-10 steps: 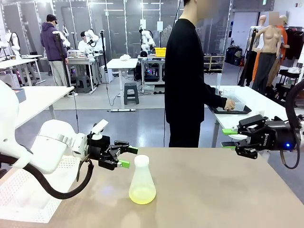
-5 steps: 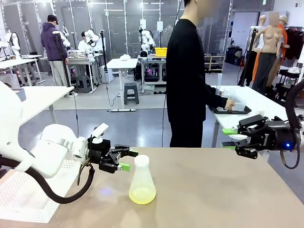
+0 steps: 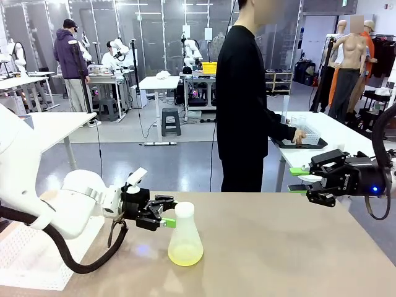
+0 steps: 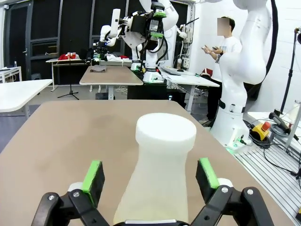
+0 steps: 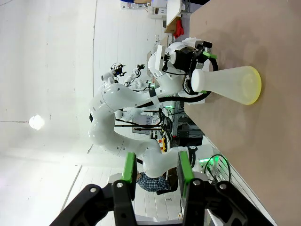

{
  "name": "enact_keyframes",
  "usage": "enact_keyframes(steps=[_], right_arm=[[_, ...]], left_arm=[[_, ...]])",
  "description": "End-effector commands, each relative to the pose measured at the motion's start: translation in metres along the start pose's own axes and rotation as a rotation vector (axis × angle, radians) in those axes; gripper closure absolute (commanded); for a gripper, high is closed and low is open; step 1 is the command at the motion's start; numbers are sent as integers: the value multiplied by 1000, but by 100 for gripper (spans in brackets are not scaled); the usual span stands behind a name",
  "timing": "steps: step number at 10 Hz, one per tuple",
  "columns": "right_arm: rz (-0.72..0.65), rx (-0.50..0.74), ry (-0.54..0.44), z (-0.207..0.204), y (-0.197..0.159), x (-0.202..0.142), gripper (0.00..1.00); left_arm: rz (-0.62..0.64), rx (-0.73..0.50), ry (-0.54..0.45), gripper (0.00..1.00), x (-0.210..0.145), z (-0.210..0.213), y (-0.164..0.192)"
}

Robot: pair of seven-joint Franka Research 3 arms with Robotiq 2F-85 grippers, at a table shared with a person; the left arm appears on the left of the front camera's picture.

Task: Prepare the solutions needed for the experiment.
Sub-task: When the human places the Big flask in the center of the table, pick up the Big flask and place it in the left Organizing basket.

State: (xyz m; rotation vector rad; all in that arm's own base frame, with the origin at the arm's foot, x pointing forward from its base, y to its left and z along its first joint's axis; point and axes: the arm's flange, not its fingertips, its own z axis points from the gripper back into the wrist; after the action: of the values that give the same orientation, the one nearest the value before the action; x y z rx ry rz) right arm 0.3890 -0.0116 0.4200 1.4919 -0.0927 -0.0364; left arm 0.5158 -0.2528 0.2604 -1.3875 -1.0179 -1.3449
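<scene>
- Front view, lower centre: flask (image 3: 185,237) with yellow solutions (image 3: 185,255) on table (image 3: 278,247).
- Left gripper (image 3: 168,215): jaws apart, flanking flask neck.
- Right gripper (image 3: 299,180), right edge: jaws partly apart, empty.

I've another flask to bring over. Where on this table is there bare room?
Bare tabletop runs from the flask to the right claw. Crowded beside the flask's neck, where the open left claw reaches in.
</scene>
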Motion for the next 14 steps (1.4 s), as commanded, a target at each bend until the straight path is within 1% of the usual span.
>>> enact_keyframes(steps=[1, 3, 5, 8, 9, 10, 11, 12, 13, 14], right_arm=[[16, 5, 1, 0, 0, 0, 54], [16, 5, 1, 0, 0, 0, 54], [16, 5, 1, 0, 0, 0, 54], [16, 5, 1, 0, 0, 0, 54], [16, 5, 1, 0, 0, 0, 54], [16, 5, 1, 0, 0, 0, 54], [16, 5, 1, 0, 0, 0, 54], [16, 5, 1, 0, 0, 0, 54], [16, 5, 1, 0, 0, 0, 54], [16, 5, 1, 0, 0, 0, 54]], left_arm=[[-14, -6, -42, 0, -4, -15, 8], [-5, -36, -26, 0, -12, -33, 10], [-14, -57, -56, 0, -16, -50, 10], [-15, -75, -78, 0, -20, -53, 11], [-43, -68, -92, 14, -19, -51, 10], [-57, -65, -108, 19, -18, -50, 8], [-50, -55, -106, 33, -16, -48, 8], [-48, -52, -94, 39, -15, -45, 6], [-39, -53, -91, 53, -15, -44, 5], [-30, -51, -92, 59, -14, -42, 4]])
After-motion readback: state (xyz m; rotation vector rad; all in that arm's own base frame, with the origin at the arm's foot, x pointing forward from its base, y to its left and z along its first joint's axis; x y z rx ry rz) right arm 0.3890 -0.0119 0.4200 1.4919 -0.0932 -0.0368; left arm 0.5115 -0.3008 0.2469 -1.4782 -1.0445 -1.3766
